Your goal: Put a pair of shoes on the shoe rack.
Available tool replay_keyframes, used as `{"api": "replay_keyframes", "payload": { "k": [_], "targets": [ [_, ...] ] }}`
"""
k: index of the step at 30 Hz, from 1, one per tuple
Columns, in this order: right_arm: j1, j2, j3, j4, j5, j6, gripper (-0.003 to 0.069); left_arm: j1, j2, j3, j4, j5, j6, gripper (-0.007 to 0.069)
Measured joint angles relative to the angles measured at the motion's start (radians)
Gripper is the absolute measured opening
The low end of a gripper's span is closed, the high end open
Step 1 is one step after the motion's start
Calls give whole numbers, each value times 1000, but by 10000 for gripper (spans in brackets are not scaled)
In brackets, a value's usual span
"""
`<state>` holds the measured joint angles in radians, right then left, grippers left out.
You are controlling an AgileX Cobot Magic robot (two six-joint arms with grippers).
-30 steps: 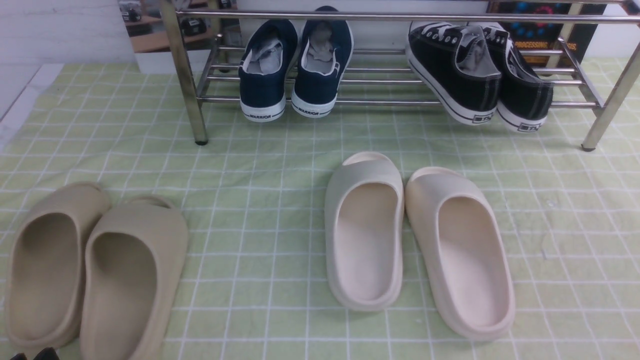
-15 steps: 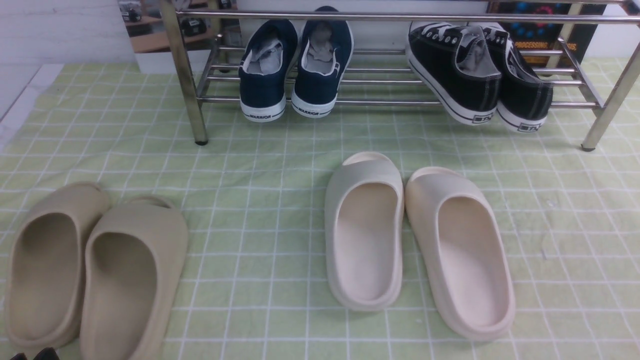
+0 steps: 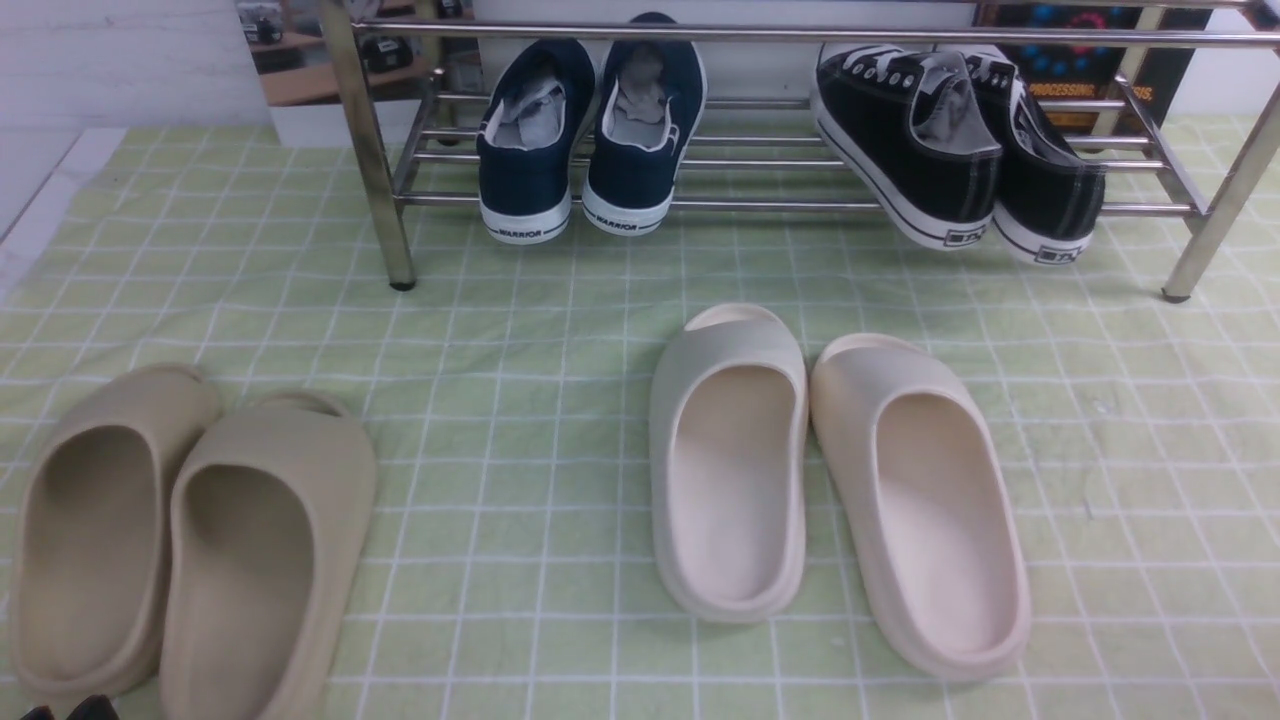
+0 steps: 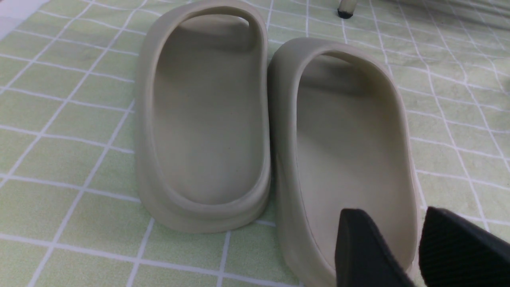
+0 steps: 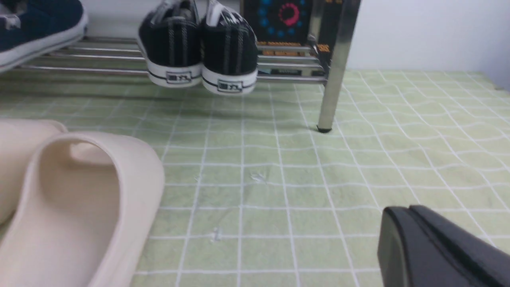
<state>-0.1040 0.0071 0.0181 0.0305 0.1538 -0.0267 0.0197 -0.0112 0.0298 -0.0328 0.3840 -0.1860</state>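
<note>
The pair of shoes, two black sneakers [image 3: 930,130] [image 3: 1050,170] with white soles, rests on the lower bars of the shoe rack [image 3: 760,33] at its right end, heels hanging over the front bar. The right wrist view shows them [image 5: 199,44] beside a rack leg [image 5: 332,79]. My left gripper [image 4: 392,213] is open, far from them; one finger hangs over the inside of a beige slipper [image 4: 346,151], the other outside its rim. Only its tips [image 3: 62,710] show in the front view. My right gripper [image 5: 406,209] is shut on nothing, above the cloth to the right of the cream slippers.
Two navy sneakers [image 3: 585,130] sit on the rack's left half. A beige slipper pair [image 3: 180,540] lies front left and a cream pair [image 3: 830,480] front centre, all on a green checked cloth [image 3: 520,330]. A dark printed board [image 3: 1080,70] stands behind the rack.
</note>
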Motion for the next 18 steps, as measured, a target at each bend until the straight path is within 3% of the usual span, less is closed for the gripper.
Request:
{"api": "replay_keyframes", "payload": {
  "k": [7,18],
  "targets": [
    [-15,-17,7,-48,179,89,-3,0,0,1,0,0,0,239],
    [-15,-17,-1,1,226,94,-3,0,0,1,0,0,0,239]
  ]
}}
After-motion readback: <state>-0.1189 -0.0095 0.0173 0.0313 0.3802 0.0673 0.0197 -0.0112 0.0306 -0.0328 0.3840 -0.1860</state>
